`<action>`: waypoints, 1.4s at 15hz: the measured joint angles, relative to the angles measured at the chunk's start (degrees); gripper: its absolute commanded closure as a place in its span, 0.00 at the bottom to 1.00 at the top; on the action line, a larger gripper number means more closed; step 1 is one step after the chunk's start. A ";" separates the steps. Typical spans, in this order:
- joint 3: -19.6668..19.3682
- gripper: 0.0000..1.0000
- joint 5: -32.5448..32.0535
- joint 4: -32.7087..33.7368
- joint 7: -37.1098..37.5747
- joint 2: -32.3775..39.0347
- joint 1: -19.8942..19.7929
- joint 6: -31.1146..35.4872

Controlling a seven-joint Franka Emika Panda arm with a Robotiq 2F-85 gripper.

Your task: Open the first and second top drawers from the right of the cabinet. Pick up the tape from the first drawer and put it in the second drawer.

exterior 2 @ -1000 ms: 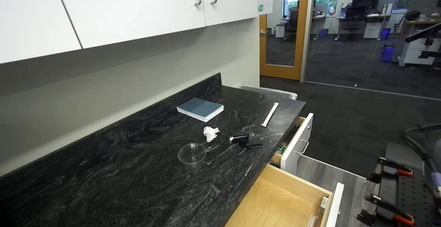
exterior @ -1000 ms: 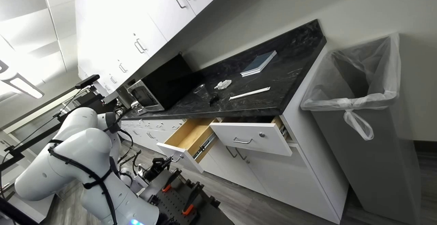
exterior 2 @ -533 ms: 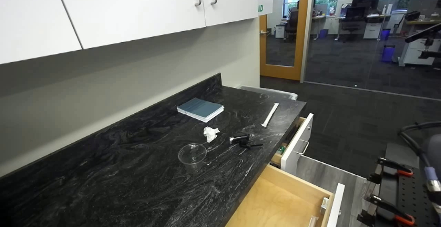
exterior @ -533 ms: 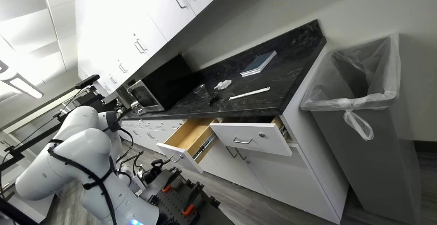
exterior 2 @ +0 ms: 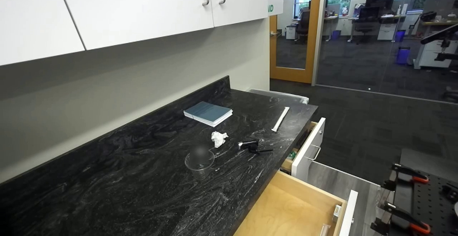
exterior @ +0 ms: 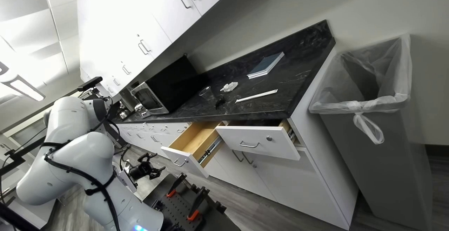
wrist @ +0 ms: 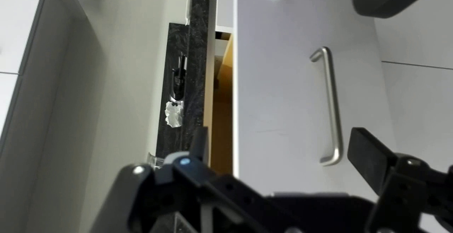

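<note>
Since the earlier frames, the gripper has drawn back from the second drawer and its handle; both drawers look unmoved; the fingers stand wide apart, holding nothing; in the wrist view the handle shows between them, its bar square to their spread; the first drawer lies past the second, toward the right end of the cabinet; its opening is a slot along the edge of the counter, so the next reach probably goes up and over, then down; the tape, presumably in there, cannot be made out, though a green thing shows.
</note>
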 measured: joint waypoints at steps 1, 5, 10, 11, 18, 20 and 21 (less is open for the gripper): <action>0.47 0.00 1.17 -1.97 0.00 -3.04 -0.48 0.00; 3.12 0.00 3.59 -9.41 -0.03 -13.69 -5.00 0.40; 2.03 0.00 3.55 -11.03 0.72 -15.43 -5.21 1.68; 1.62 0.00 3.58 -11.20 1.96 -15.99 -5.45 2.78; 1.14 0.00 4.57 -22.60 9.92 -33.13 -18.20 17.53; 1.46 0.00 4.85 -26.51 10.91 -39.15 -23.05 23.30; 1.51 0.00 5.14 -28.41 11.20 -42.24 -25.42 26.48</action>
